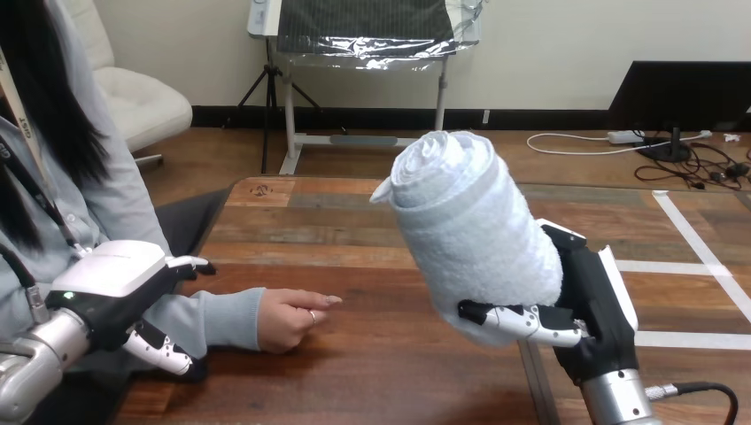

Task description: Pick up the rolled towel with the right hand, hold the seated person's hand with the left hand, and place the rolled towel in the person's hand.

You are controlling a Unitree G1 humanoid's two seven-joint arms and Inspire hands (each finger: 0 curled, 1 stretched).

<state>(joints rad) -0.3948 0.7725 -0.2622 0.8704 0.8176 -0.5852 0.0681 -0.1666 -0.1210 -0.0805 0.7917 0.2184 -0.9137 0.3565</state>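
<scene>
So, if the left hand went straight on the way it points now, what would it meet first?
Most likely the person's forearm, which lies right before the left hand; whether they touch I cannot tell. Further along that line rests the person's hand on the table.

Under the right hand (593, 301) runs a tabletop (354, 212) of planks in mixed browns, with white tape lines (700, 252) just right of that hand. Beyond the right hand lie a wooden floor (567, 164), a dark baseboard (354, 117) and a pale wall (549, 53). Far behind it, to the right, a dark screen (682, 93) stands over tangled cables (708, 164). Well beyond the left hand (115, 283) sits a white armchair (142, 102), with a black tripod (266, 97) and a white-framed stand (440, 97) to its right.
</scene>
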